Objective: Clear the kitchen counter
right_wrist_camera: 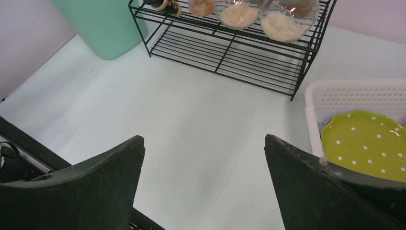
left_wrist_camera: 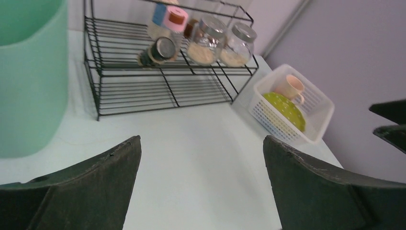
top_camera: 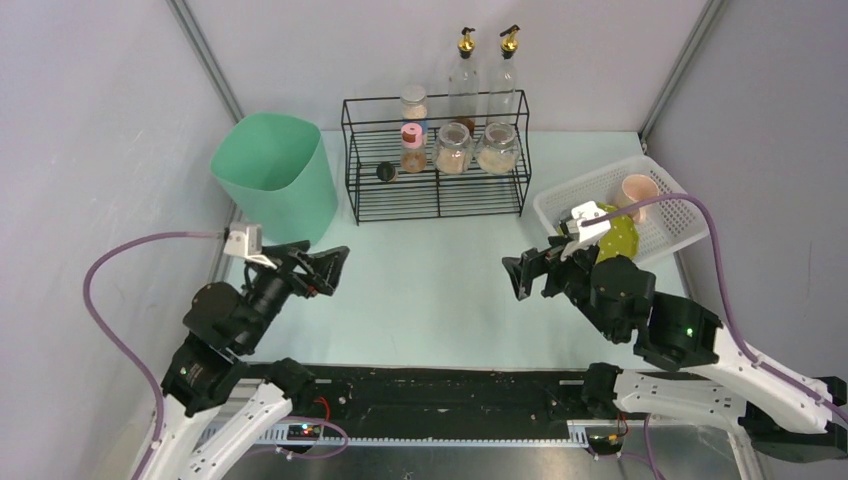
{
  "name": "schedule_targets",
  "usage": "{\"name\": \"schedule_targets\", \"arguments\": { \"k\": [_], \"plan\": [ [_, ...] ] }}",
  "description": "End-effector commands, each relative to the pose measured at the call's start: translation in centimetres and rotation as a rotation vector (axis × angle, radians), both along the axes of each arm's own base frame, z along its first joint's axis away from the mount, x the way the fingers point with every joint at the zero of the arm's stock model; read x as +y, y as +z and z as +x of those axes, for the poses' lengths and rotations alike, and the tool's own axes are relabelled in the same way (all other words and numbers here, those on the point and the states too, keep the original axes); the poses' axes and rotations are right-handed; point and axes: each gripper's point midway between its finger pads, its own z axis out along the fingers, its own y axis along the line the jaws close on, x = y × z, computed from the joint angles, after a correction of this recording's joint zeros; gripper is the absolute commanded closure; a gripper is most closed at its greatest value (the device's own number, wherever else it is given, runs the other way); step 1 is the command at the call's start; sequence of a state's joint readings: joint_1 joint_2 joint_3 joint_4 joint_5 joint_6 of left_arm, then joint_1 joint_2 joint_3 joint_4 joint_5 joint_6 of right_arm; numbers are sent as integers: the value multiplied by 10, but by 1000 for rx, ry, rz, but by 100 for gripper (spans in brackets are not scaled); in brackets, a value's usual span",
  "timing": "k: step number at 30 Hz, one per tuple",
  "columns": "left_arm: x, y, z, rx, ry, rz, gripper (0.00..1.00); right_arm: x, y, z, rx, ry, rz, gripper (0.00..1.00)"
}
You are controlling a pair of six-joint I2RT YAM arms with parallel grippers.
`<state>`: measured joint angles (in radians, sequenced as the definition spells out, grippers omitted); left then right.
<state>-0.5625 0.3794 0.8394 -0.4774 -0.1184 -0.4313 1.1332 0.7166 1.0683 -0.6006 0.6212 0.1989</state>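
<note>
Left tool has its fingers spread wide and grips nothing, over the near-left part of the surface. Right tool is likewise spread and empty, over the near-right part, pointing toward the left tool. The middle of the surface between them is bare.

Just behind the right arm, a white basket sits at the right edge near the far corner. It holds a green dotted plate and a pink cup.

A black wire rack stands mid far edge. It carries two glass jars and a pink-lidded bottle. A small dark jar on it is apparently lying on its side.

Two tall oil bottles are at the rack's back, on it or behind it, can't tell. A green bin stands at the far-left corner, beside the rack.
</note>
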Motion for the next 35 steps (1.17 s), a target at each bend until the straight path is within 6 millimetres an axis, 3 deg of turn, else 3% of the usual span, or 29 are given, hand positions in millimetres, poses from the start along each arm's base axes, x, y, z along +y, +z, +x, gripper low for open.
{"name": "schedule_targets", "arguments": {
  "k": [1, 15, 35],
  "plan": [
    [31, 12, 0, -87, 134, 39, 0, -10, 9, -2, -66, -14, -20, 1],
    [39, -6, -5, -122, 143, 102, 0, -51, -8, -13, -118, -29, -54, 1],
    [27, -17, 3, -62, 100, 101, 0, -68, -18, 5, -165, -213, -50, 1]
  ]
}}
